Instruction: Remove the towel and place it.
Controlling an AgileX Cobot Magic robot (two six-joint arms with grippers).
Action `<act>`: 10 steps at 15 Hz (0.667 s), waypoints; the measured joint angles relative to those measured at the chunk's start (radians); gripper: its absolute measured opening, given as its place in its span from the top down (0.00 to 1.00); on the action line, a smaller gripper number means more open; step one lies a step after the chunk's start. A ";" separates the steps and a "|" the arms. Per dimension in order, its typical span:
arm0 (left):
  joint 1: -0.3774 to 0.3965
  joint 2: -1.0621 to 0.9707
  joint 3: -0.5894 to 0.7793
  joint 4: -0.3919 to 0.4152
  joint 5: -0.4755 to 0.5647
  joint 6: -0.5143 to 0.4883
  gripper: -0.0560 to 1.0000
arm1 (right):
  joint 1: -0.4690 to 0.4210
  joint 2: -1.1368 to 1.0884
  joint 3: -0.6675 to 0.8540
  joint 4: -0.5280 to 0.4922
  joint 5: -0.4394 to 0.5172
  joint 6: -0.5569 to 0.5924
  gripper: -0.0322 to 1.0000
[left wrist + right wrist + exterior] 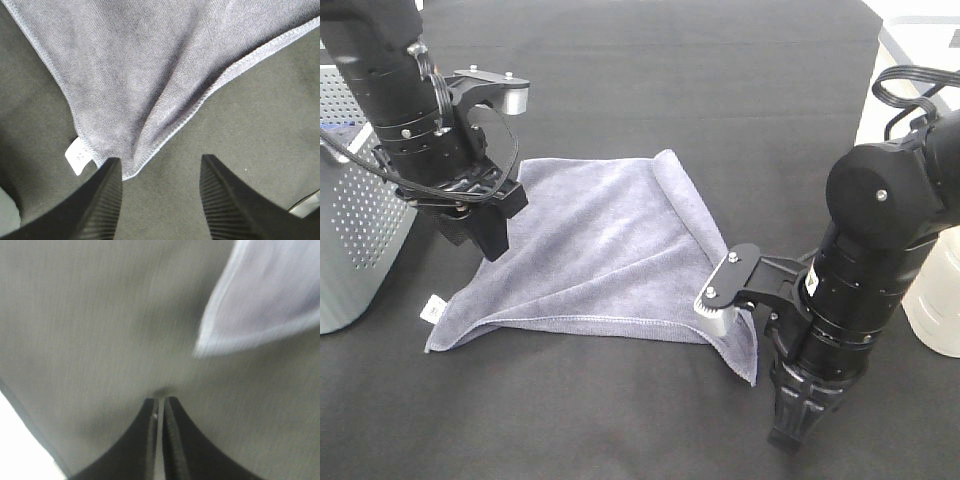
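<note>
The grey-lavender towel (600, 260) lies spread on the black table, with one edge rolled over at the far right and a small white tag (434, 309) at its near left corner. My left gripper (480, 235) hovers over the towel's left edge, open and empty. In the left wrist view the fingers (100, 200) stand apart just short of the towel's corner (140, 100) and the tag (77, 156). My right gripper (790, 432) is shut and empty, down at the table just right of the towel's near right corner (265, 300); its fingertips (167, 415) touch.
A perforated metal basket (355, 220) stands at the left edge beside the left arm. A white container (935, 300) and black cables (900, 90) sit at the right edge. The black table (720, 80) stretches behind the towel.
</note>
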 joint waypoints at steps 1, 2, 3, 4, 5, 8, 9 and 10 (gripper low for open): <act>0.000 0.000 0.000 0.000 0.000 0.000 0.51 | 0.000 -0.010 0.001 0.000 -0.019 0.013 0.92; 0.000 0.000 0.000 0.000 -0.001 0.000 0.51 | 0.000 -0.025 0.001 0.011 -0.068 0.025 0.92; 0.000 0.000 0.000 0.000 -0.005 0.000 0.51 | 0.000 -0.034 -0.002 0.039 -0.170 0.027 0.92; 0.000 0.000 0.000 0.000 -0.008 0.000 0.51 | 0.000 -0.031 -0.009 0.046 -0.227 0.027 0.92; 0.000 0.000 0.000 -0.001 -0.009 -0.001 0.51 | 0.000 -0.025 -0.016 0.048 -0.253 0.027 0.91; 0.000 0.000 0.000 -0.001 -0.011 -0.018 0.51 | 0.000 0.035 -0.048 0.048 -0.374 0.028 0.91; 0.000 0.000 0.000 -0.001 -0.011 -0.027 0.51 | 0.000 0.062 -0.058 0.048 -0.400 0.030 0.91; 0.000 0.000 0.000 -0.001 -0.011 -0.031 0.51 | 0.000 0.092 -0.065 0.048 -0.423 0.030 0.91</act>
